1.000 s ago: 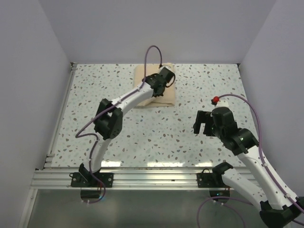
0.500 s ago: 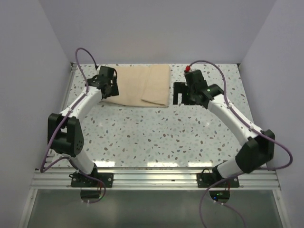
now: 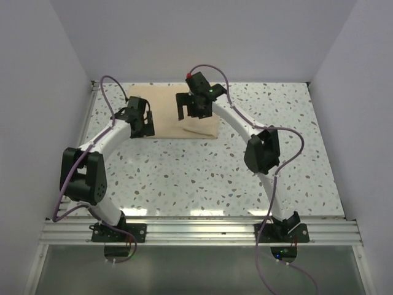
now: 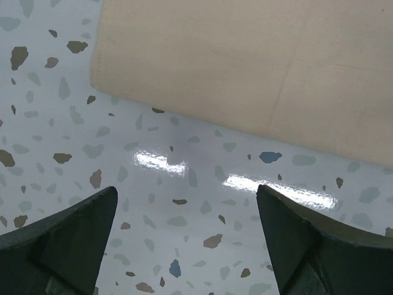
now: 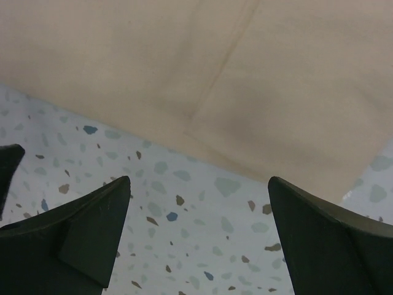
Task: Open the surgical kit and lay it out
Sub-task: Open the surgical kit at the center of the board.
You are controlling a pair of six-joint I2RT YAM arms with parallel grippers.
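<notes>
Between pale lilac walls, on the speckled table, the cloth wrap lies flat, long axis left-to-right, just ahead of the left gripper and right gripper, both spread wide, empty.

Cloth wrap lies flat on the table. Left gripper hangs over the wrap's near-left corner. Right gripper hangs over the wrap's right half, near its front edge.
</notes>
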